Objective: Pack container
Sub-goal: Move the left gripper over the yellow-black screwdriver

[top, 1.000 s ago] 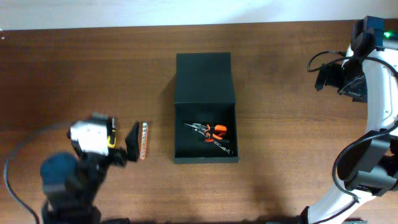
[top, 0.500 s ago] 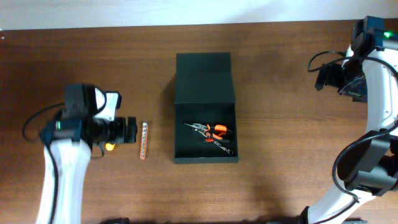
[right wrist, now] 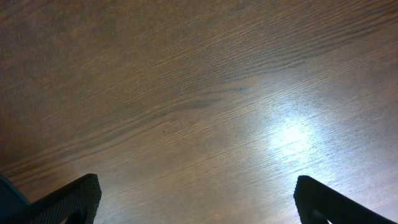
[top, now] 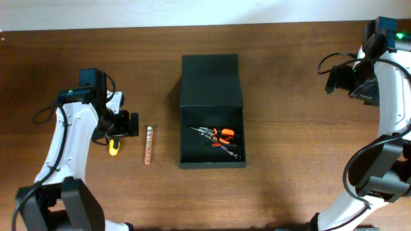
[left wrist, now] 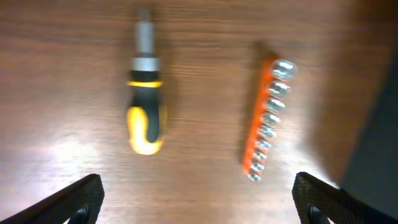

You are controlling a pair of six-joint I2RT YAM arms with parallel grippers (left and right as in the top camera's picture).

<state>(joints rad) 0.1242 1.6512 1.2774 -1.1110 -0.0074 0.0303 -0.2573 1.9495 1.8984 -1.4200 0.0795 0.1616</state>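
The container (top: 212, 86) is a dark green-black box in the middle of the table, its flap lid open toward the back. Orange-handled pliers (top: 219, 138) lie inside it. An orange strip of sockets (top: 148, 145) lies left of the box, and also shows in the left wrist view (left wrist: 266, 121). A yellow-and-black screwdriver (top: 113, 147) lies left of the strip, and shows in the left wrist view (left wrist: 145, 109). My left gripper (top: 130, 124) is open and empty, hovering above these two tools (left wrist: 198, 199). My right gripper (top: 332, 78) is open and empty at the far right, over bare table (right wrist: 196, 199).
The brown wooden table (top: 295, 160) spreads on all sides of the box. The box's dark edge (left wrist: 379, 124) shows at the right of the left wrist view. The right arm's base stands at the front right corner (top: 379, 183).
My left arm has come down toward the table. Its gripper now sits lower, above the screwdriver and socket strip, and the screwdriver has come into view. The right arm has not moved.
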